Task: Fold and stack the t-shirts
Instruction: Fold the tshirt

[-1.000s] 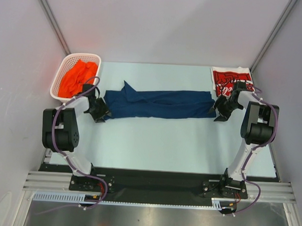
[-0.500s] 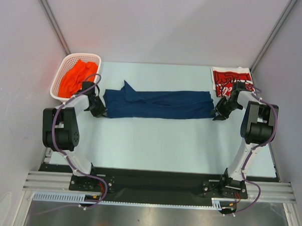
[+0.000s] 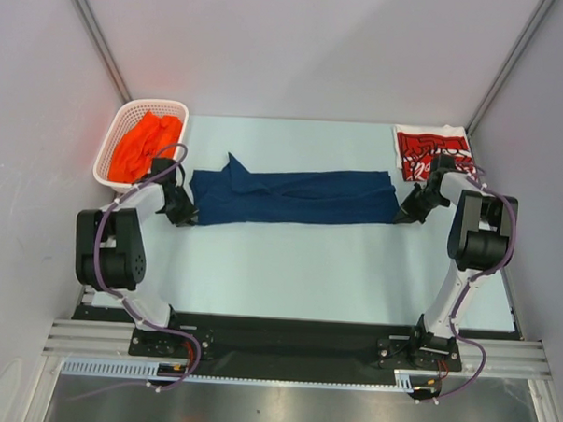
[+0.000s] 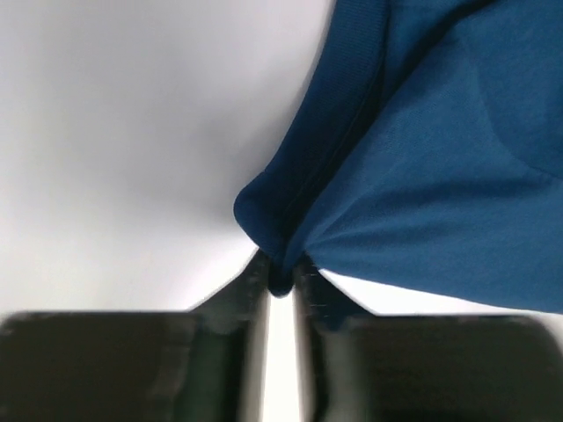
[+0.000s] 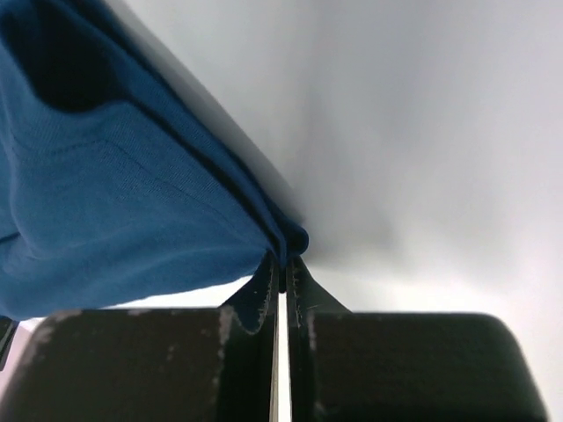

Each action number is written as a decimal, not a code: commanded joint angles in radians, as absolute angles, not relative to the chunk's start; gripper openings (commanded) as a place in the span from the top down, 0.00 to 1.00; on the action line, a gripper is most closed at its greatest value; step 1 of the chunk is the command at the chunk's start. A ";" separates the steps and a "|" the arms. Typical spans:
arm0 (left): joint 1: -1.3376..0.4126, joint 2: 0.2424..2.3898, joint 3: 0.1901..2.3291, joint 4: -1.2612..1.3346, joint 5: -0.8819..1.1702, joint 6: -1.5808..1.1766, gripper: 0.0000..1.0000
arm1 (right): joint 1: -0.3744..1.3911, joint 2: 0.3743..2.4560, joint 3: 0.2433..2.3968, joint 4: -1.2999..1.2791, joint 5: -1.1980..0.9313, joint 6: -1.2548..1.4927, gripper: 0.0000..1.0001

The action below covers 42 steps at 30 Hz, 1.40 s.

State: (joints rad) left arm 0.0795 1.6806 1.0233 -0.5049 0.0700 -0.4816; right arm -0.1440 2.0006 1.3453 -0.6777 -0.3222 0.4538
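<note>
The blue t-shirt (image 3: 296,195) lies in a long strip across the middle of the worktop (image 3: 298,268), going from left to right. It is soft and light cloth. It bends and sags anywhere that nothing holds it up. It will not break, but a thin bit of it can slip out of a weak pinch.

The best places to hold it are the two ends, at the near corners, so that it hangs flat between both arms. The left end effector (image 4: 280,281) is pinched together on a small fold at the left end. Only a tiny bit of cloth sits between the fingers there, so I think it could slip out. The right end effector (image 5: 281,264) is squeezed tight on the edge at the right end.

The red t-shirt (image 3: 432,150) lies folded in the far right corner, just beside the right arm. The orange t-shirt (image 3: 144,144) sits bunched up in the white basket (image 3: 155,104) at the far left, near the left arm. Both are close to the ends of the strip, so the arms could bump them when they lift. A loose flap sticks up at the far left of the blue cloth and may flop over.
</note>
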 commanded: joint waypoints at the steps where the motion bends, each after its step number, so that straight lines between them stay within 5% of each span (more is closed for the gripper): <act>1: 0.086 1.612 0.980 -0.534 0.020 -0.522 0.71 | -0.129 1.960 1.278 -0.696 -0.227 0.436 1.00; 5: 0.086 1.508 0.957 -0.518 0.003 -0.497 0.33 | -0.118 1.986 1.299 -0.699 -0.236 0.407 0.96; 8: 0.084 1.461 1.011 -0.511 -0.037 -0.425 0.22 | -0.117 1.987 1.308 -0.701 -0.236 0.402 0.94; 23: 0.078 1.926 1.503 -0.532 0.281 -0.233 0.49 | -0.110 2.034 1.370 -0.736 -0.232 0.374 0.94; 42: 0.020 1.999 1.451 -0.546 0.169 -0.225 0.58 | -0.120 2.060 1.414 -0.749 -0.261 0.370 0.96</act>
State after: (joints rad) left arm 0.0254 2.0106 1.4590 -0.5564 0.2020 -0.2420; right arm -0.1169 2.0258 1.3998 -0.7486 -0.2871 0.3874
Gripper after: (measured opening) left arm 0.417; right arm 0.067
